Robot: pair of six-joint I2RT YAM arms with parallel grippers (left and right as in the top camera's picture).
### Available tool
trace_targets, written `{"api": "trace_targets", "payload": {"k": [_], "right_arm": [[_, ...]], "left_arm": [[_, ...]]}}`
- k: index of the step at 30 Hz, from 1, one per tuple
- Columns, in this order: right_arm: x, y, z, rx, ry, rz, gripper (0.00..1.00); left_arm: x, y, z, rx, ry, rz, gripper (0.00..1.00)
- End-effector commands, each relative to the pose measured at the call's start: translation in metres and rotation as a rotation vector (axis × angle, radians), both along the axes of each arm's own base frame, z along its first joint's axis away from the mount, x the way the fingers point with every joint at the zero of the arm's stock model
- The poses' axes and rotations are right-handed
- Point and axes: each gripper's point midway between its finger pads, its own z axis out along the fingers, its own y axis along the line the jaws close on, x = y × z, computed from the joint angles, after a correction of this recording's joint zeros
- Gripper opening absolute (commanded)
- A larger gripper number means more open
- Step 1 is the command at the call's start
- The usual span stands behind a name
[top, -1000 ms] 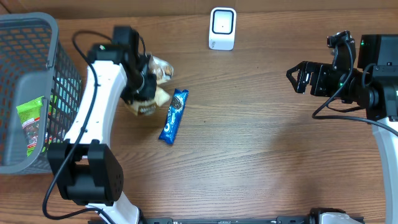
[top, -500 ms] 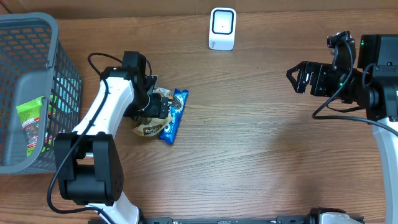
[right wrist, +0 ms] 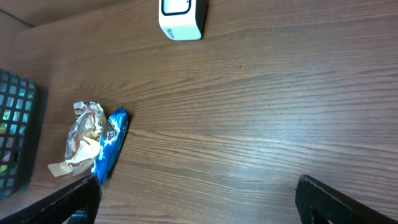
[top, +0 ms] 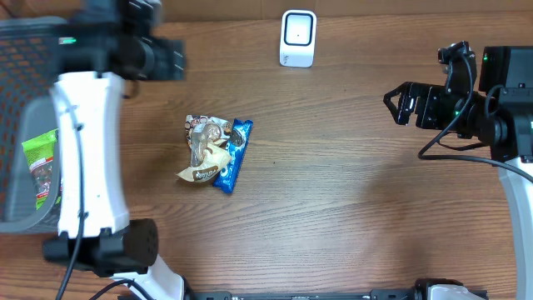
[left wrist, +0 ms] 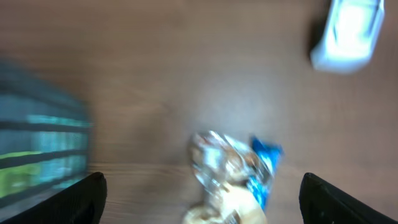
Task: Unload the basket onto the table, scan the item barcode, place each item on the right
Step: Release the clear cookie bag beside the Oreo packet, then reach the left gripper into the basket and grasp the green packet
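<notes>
A crumpled tan and silver snack packet (top: 202,150) lies on the wooden table, touching a blue cookie packet (top: 233,156) on its right. Both also show in the right wrist view, the snack packet (right wrist: 84,137) and the blue packet (right wrist: 112,143). The white barcode scanner (top: 298,37) stands at the back middle. My left gripper (top: 166,58) is raised at the back left, well away from the packets. In the blurred left wrist view the left gripper (left wrist: 202,190) is open and holds nothing. My right gripper (top: 400,107) hovers at the right, and the right gripper (right wrist: 199,196) is open and empty.
A grey mesh basket (top: 21,100) stands at the left edge with a green packet (top: 40,167) inside. The left arm's white links reach down the left side beside it. Bare wood stretches between the packets and the right arm.
My left gripper has opened and let go of the snack packet, which now lies against the blue packet. The left arm has lifted and swung back to the upper left. The right arm stayed still.
</notes>
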Motion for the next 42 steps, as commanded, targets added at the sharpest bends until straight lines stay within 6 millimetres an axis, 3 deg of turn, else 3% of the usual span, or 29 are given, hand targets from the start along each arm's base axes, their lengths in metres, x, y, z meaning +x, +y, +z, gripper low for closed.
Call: {"api": "trace_targets", "payload": {"k": [1, 2, 3, 9, 11, 16, 17, 27, 33, 42], "right_arm": [[0.001, 0.001, 0.009, 0.007, -0.022, 0.005, 1.0], [0.001, 0.001, 0.009, 0.007, -0.022, 0.005, 1.0], [0.001, 0.001, 0.009, 0.007, -0.023, 0.005, 1.0], [0.001, 0.001, 0.009, 0.006, -0.023, 0.005, 1.0], [0.001, 0.001, 0.009, 0.006, -0.023, 0.005, 1.0], [0.002, 0.001, 0.01, 0.006, -0.031, 0.005, 1.0], [0.003, 0.001, 0.011, 0.006, -0.034, 0.005, 1.0], [0.003, 0.001, 0.011, 0.006, -0.034, 0.005, 1.0], [0.003, 0.001, 0.011, 0.006, -0.036, 0.005, 1.0], [0.003, 0.001, 0.011, 0.007, -0.034, 0.005, 1.0]], "left_arm": [[-0.02, 0.064, 0.05, 0.008, -0.12, 0.225, 0.89], [-0.035, 0.096, 0.059, 0.003, -0.134, 0.325, 0.89], [-0.044, 0.116, 0.058, 0.005, -0.128, 0.38, 0.89], [-0.09, 0.211, 0.033, 0.079, -0.028, 0.655, 0.88], [-0.099, 0.231, 0.016, 0.062, 0.022, 0.712, 0.84], [-0.109, 0.259, -0.033, -0.006, 0.13, 0.826, 0.85], [-0.109, 0.266, -0.057, -0.023, 0.178, 0.841, 0.85], [-0.088, 0.294, -0.181, -0.098, 0.361, 0.892, 0.82], [-0.082, 0.298, -0.234, -0.112, 0.46, 0.854, 0.8], [-0.09, 0.291, -0.303, -0.149, 0.625, 0.804, 0.8]]}}
